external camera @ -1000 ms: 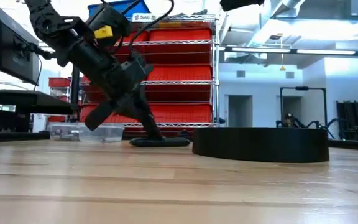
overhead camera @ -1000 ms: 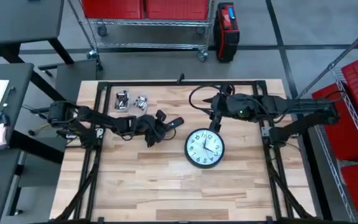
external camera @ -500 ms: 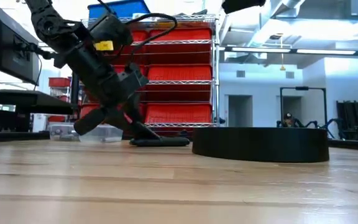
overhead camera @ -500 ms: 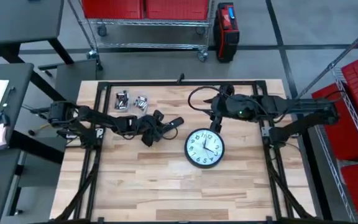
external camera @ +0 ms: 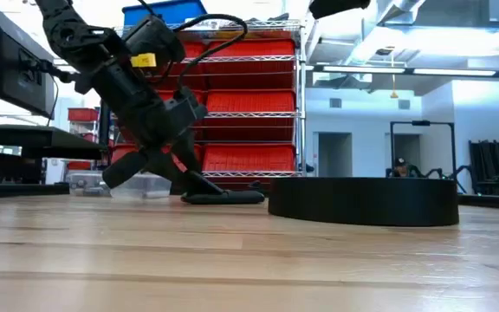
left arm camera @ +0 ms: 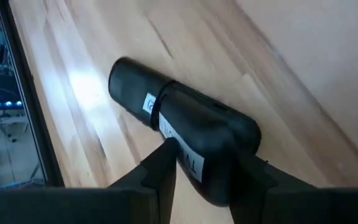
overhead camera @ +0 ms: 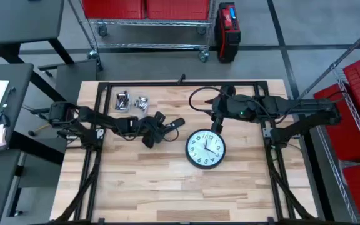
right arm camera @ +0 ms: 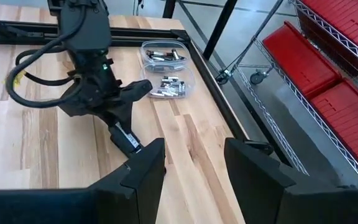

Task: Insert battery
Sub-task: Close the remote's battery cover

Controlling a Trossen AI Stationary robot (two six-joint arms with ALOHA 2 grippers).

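Observation:
A black cylinder with a white label (left arm camera: pixel 166 106) lies flat on the wooden table (overhead camera: pixel 167 187), left of the clock (overhead camera: pixel 205 149). My left gripper (left arm camera: pixel 204 168) is shut on the cylinder's end nearest to it. The same cylinder shows in the high view (overhead camera: pixel 176 122), the low view (external camera: pixel 223 197) and the right wrist view (right arm camera: pixel 125 138). The clock lies face up, white dial inside a black rim (external camera: pixel 362 201). My right gripper (right arm camera: pixel 194 168) hangs open just beyond the clock's far rim (overhead camera: pixel 215 127), holding nothing. Several batteries lie in two clear containers (right arm camera: pixel 162 56) (right arm camera: pixel 169 88) at the far left. My left gripper pinches the thicker end (left arm camera: pixel 219 155) of the black cylinder between its two fingers (left arm camera: pixel 160 171). The fingers slant down from the table's left and lie along the cylinder, which stretches away from them. The cylinder rests on the table (external camera: pixel 223 197).
A black frame rail (overhead camera: pixel 167 84) runs round the table's edges. The battery containers (overhead camera: pixel 125 100) (overhead camera: pixel 143 104) stand by the far rail. A cable loop (overhead camera: pixel 199 97) hangs off my right arm. Bare wood fills the near half of the table.
My left gripper has drawn a little toward the table's left edge and sunk lower, tipping as it went. The black cylinder has stayed lying in the same place.

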